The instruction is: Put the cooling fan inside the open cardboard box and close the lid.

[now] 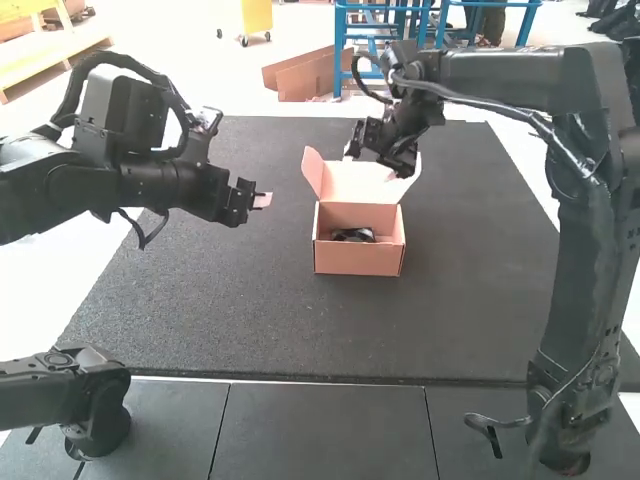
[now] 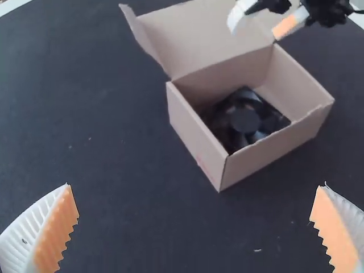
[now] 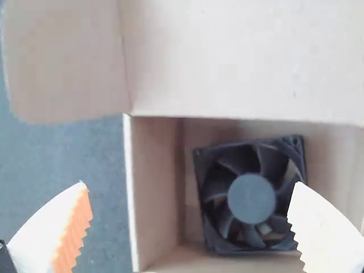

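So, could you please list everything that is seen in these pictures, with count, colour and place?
Light brown cardboard box: one, light brown, middle of the mat, its lid standing open at the far side.
Black square cooling fan: one, black, lying flat inside the box.
Dark textured mat: one, black, spread over the table.
Left tool: one, white ribbed fingers with orange pads, open, in the air to the left of the box, apart from it.
Right tool: one, same white and orange, open, above the box by the raised lid.
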